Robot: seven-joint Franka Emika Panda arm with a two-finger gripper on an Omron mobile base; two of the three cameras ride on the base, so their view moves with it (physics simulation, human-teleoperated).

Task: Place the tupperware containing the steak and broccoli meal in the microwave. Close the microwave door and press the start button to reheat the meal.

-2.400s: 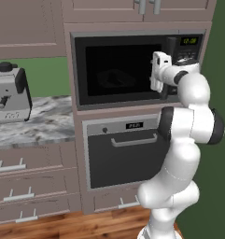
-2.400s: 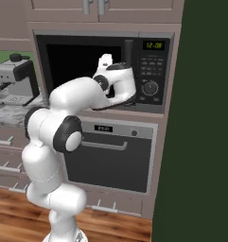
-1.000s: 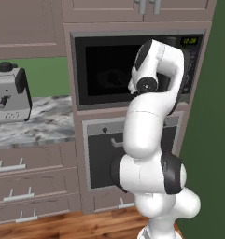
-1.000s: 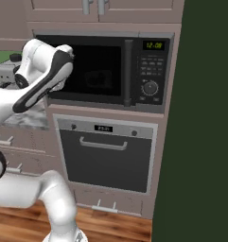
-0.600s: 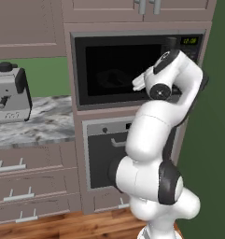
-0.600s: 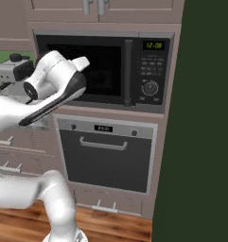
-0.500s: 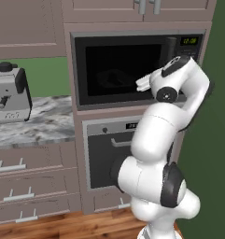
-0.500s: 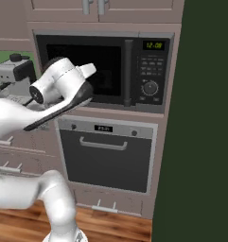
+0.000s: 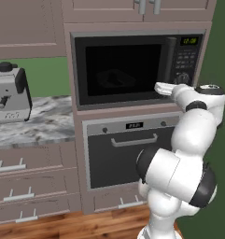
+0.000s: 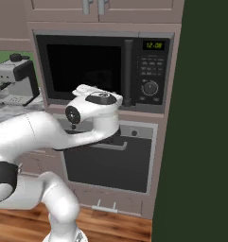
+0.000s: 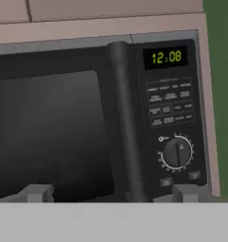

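- Microwave (image 9: 137,67): built into the cabinet wall above the oven (image 9: 132,154). Display (image 11: 165,57) is lit green.
- Door (image 11: 54,132): appears shut, flush with the frame. Vertical bar handle (image 11: 124,123) stands at the right edge of the window, just left of the keypad strip.
- Tupperware (image 9: 115,77): a faint pale outline shows through the dark glass in the left base view, a little to 9 o'clock of the window's middle. It is judged to be inside the cavity. The food in it cannot be made out.
- Gripper (image 11: 113,193): jaws stand wide apart and hold nothing. The two tips rise at the bottom of the hand view, one under the window, the other under the keypad strip, with the handle between them. It is clear of the microwave face, touching nothing.
- In the left base view the hand (image 9: 172,88) sits at 6 o'clock of the keypad, by the lower right corner of the door.
- Step in hand, as judged: placing and door closing look done; pressing start remains.
- Keypad: rows of small buttons, a round dial (image 11: 177,152) below them, and two small buttons under the dial at 5 and 7 o'clock. Which one is start cannot be read.
- Next move calls for shifting the hand toward 3 o'clock so that one tip lines up with the start button, then pushing straight in.
- Risk: the wide jaws may strike the handle or the dial.
- Coffee machine (image 9: 10,93) on the counter (image 9: 44,126), well to 9 o'clock, plays no part.
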